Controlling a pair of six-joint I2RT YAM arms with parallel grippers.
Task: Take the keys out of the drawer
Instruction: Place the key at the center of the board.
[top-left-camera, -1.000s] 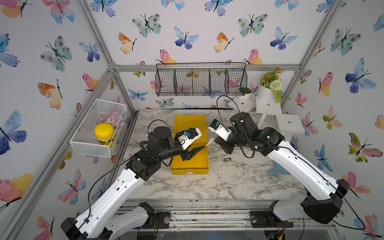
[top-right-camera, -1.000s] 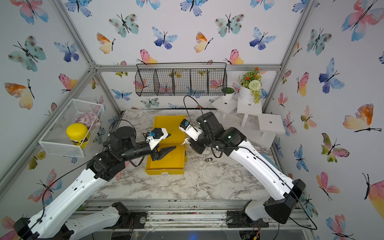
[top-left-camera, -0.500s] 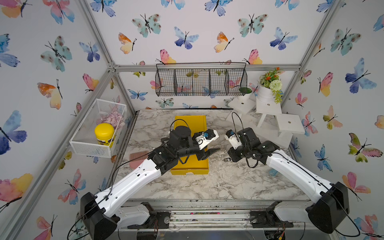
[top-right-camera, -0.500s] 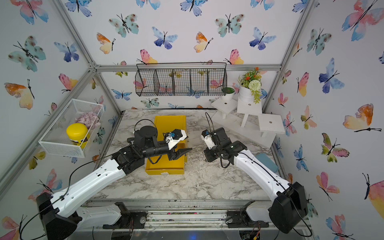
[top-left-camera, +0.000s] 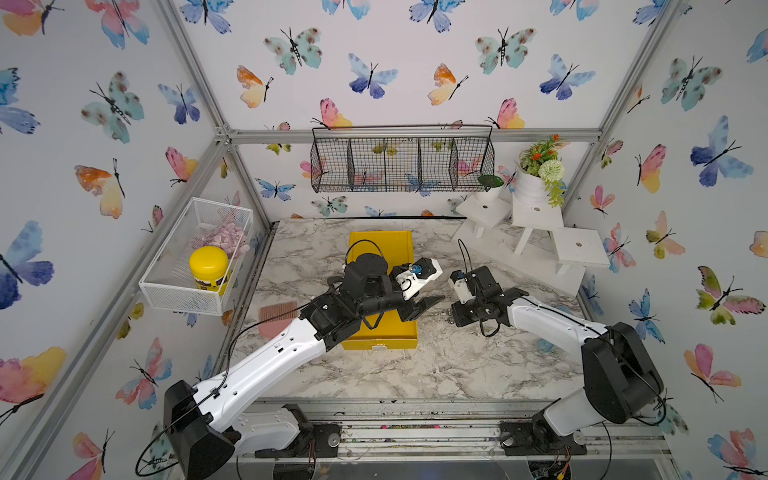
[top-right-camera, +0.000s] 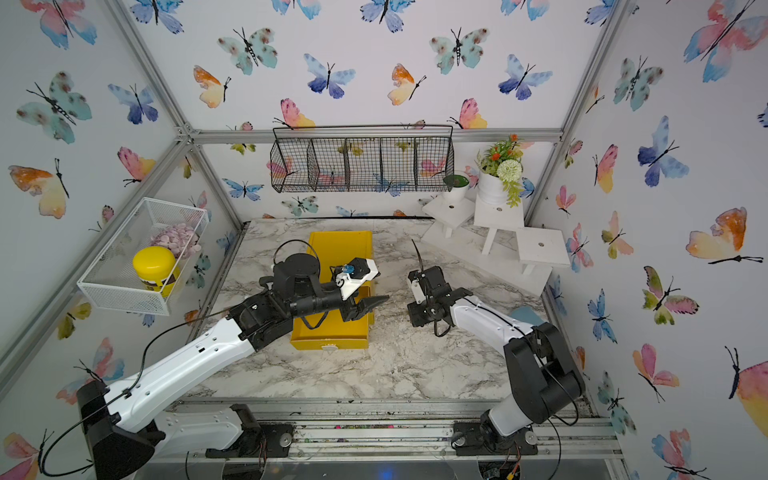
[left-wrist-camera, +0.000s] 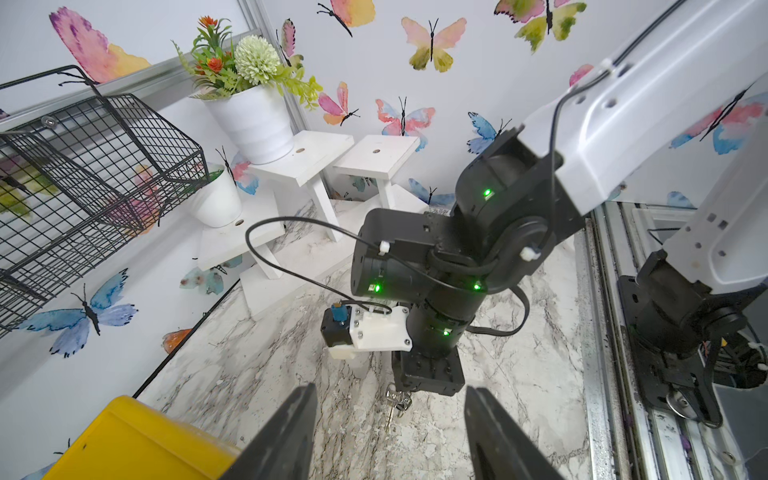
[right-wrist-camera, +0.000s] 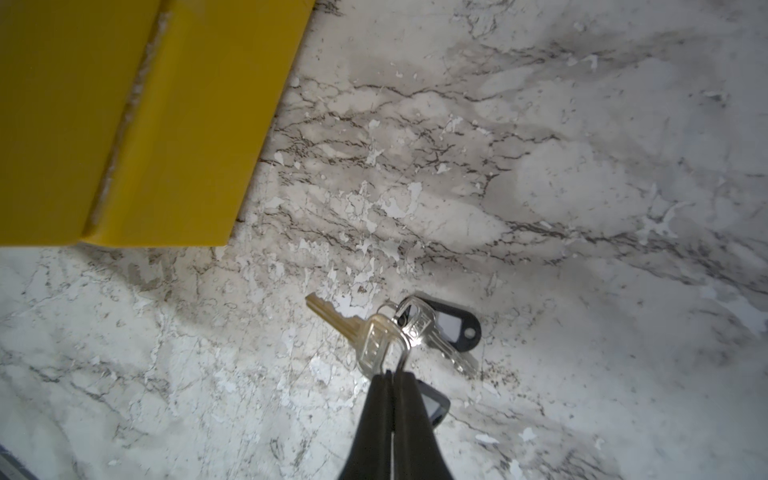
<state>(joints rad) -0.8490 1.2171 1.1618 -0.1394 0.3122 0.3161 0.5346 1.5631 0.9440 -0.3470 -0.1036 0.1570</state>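
**Keys pinched beside the drawer**

The keys (right-wrist-camera: 390, 332) are two bunches: a brass-coloured key and a silver one, each on a ring with a black oblong tag (right-wrist-camera: 455, 324) that has a pale window. The first sits at the tip of the right gripper (right-wrist-camera: 392, 376), low over the other on the marble table (right-wrist-camera: 540, 166), outside the yellow drawer (right-wrist-camera: 145, 124) and near its corner. The right gripper's jaws are clamped together on the ring. The left gripper (top-left-camera: 430, 302) has its jaws wide apart and holds nothing, above the drawer's side nearest the keys.

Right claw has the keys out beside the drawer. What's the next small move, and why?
Probably open the right claw and let go: it is shut on the ring of the keys, which look low over the other bunch on the table, clear of the drawer.
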